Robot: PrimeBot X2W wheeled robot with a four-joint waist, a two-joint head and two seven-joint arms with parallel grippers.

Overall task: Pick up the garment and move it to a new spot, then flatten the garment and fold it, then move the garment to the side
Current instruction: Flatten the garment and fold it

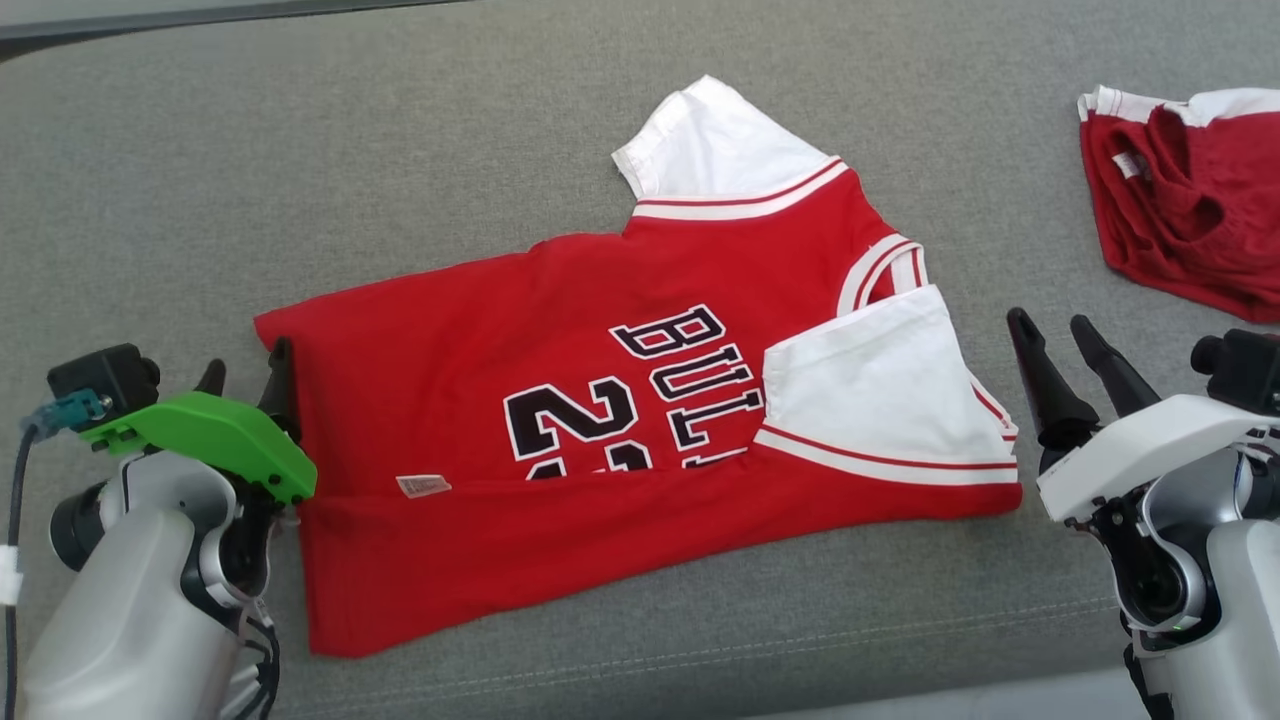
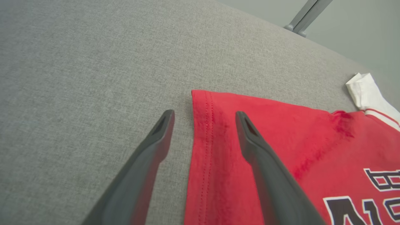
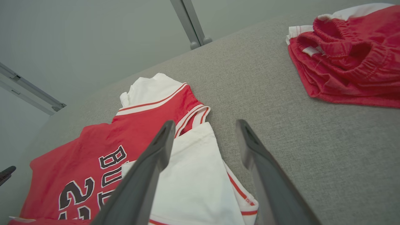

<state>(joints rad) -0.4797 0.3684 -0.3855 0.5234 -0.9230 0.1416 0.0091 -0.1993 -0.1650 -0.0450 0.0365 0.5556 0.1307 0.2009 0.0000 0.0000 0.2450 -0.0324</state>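
Jersey (image 1: 600,400): red, white sleeves, black-and-white lettering. Lies flat on the grey fabric surface (image 1: 300,150). Near long edge is folded up over the print, small tag showing. One sleeve folded in over the chest, the other spread out.

We take this for a robot test lab: a broad grey woven-fabric padded surface (image 1: 300,150) with a stitched seam (image 1: 850,640), plain pale grey-green walls (image 3: 93,37) behind it, and slanting grey metal frame bars (image 3: 190,25).

I see a bright green cover (image 1: 215,435), black camera (image 1: 105,375) and grey cable (image 1: 14,520) with teal plug (image 1: 65,410) behind my left gripper (image 1: 246,368), a white cover (image 1: 1150,445) behind my right gripper (image 1: 1052,325), both with long, dark, tapered fingers (image 1: 1040,375).
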